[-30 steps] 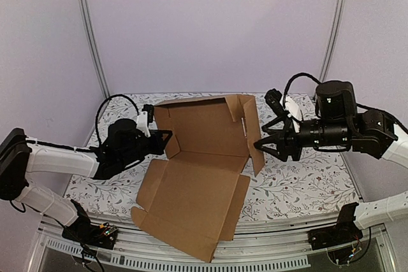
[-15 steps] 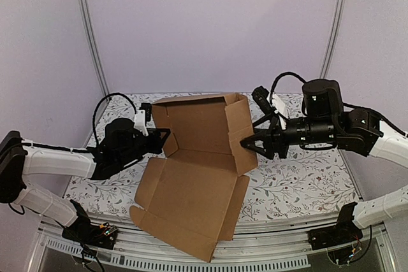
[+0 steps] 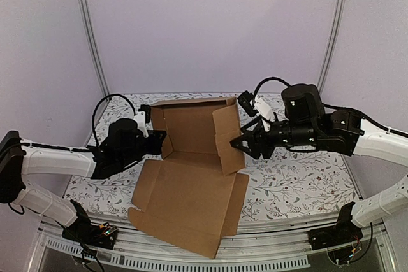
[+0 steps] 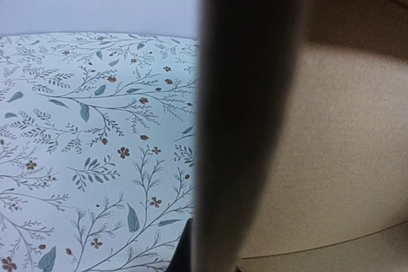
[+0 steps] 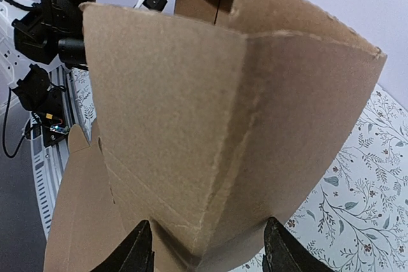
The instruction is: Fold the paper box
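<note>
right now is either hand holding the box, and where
The right hand is open, straddling the paper box's right side flap, not clamped. The left hand is at the left flap and grips it.

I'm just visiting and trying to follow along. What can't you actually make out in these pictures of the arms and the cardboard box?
- Left wrist view: a dark blurred band crosses the middle; whether it is a finger or a cardboard edge is unclear.
- Top view: the left pincer sits at the left wall of the cardboard box; it is shut, but its fingertips are too small to make out.
- Right wrist view: the box's raised flap fills the middle of the frame and hides the floor behind it.
</note>
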